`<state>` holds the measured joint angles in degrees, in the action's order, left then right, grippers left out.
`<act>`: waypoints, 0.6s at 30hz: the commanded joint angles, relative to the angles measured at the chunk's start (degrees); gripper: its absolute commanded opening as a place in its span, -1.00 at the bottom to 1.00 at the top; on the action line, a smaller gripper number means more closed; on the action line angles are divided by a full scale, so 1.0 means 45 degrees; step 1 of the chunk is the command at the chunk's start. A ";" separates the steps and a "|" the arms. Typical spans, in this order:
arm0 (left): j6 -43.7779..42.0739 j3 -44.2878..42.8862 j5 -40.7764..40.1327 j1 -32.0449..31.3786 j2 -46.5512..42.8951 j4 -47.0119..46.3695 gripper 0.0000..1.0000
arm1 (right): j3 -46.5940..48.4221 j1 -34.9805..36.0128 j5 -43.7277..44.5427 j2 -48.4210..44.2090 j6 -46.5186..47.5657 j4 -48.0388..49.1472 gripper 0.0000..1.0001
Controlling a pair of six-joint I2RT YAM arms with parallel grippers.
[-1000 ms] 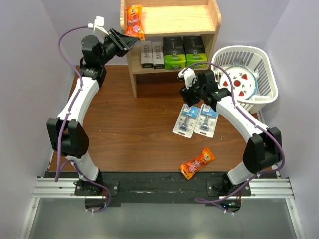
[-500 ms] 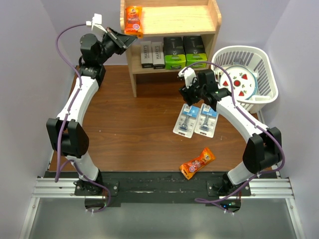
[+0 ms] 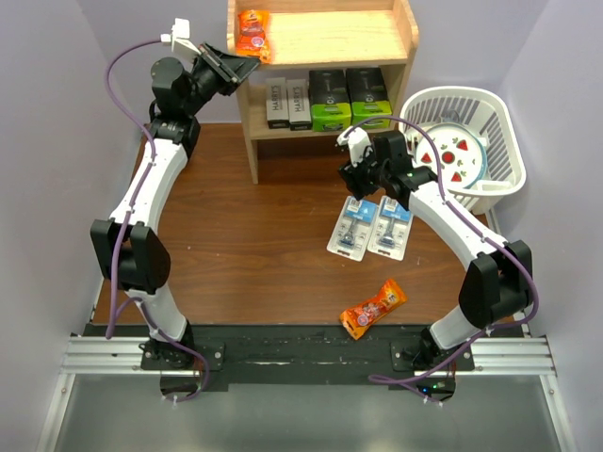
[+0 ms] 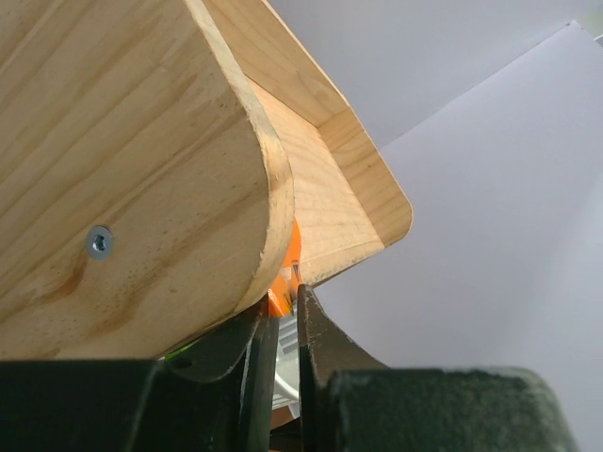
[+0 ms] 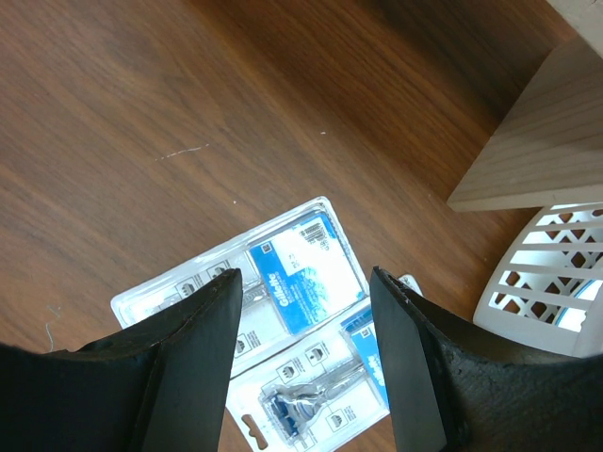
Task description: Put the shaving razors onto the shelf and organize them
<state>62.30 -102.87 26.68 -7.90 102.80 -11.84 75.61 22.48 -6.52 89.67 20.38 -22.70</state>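
- Shelf (image 3: 330,38): light wood unit at the far edge of the table (image 3: 236,235), with a rimmed top board and one lower board.
- Lower board: two HARRY'S boxes stand at the left. Just beside them on the right are two black boxes with lime-green ends (image 3: 330,100) (image 3: 369,97).
- Blister cards: two flat clear packs with blue headers, the left card (image 3: 351,229) and the right card (image 3: 390,227). They lie side by side and touching on the table, in front of the shelf and off it.
- Left gripper (image 3: 245,66): raised at the shelf's upper left corner. In the wrist view its fingers (image 4: 325,348) are drawn close together, pinching the edge of an orange snack packet (image 3: 252,33). The packet itself lies on the left end of the top board.
- Right gripper (image 3: 361,188): hangs above the blister cards. In the wrist view its fingers (image 5: 198,348) are spread wide with nothing between them, and both cards show below the gap.
- Second snack packet (image 3: 373,308): orange, lying on the table near the right arm's base, well apart from the cards.
- White slatted basket (image 3: 499,122): stands to the right of the shelf and holds a plate with a watermelon pattern (image 3: 452,151).
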 commanded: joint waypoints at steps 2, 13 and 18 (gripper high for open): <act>0.0315 -0.0285 -0.0225 0.0115 0.0202 0.0325 -0.61 | 0.0618 0.0044 0.0161 0.0151 -0.0174 0.0201 0.21; -0.0680 0.1471 0.0770 0.0525 -0.2080 0.1477 0.08 | 0.0775 0.0044 0.0240 -0.0278 0.0822 -0.0775 0.23; -0.1770 0.3789 0.1532 0.0545 -0.3543 0.1908 0.25 | 0.0775 0.0024 -0.0501 -0.0648 0.1929 -0.2081 0.25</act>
<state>59.94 -92.68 29.67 -5.74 93.01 -5.67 77.12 22.48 -6.09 89.97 23.57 -26.52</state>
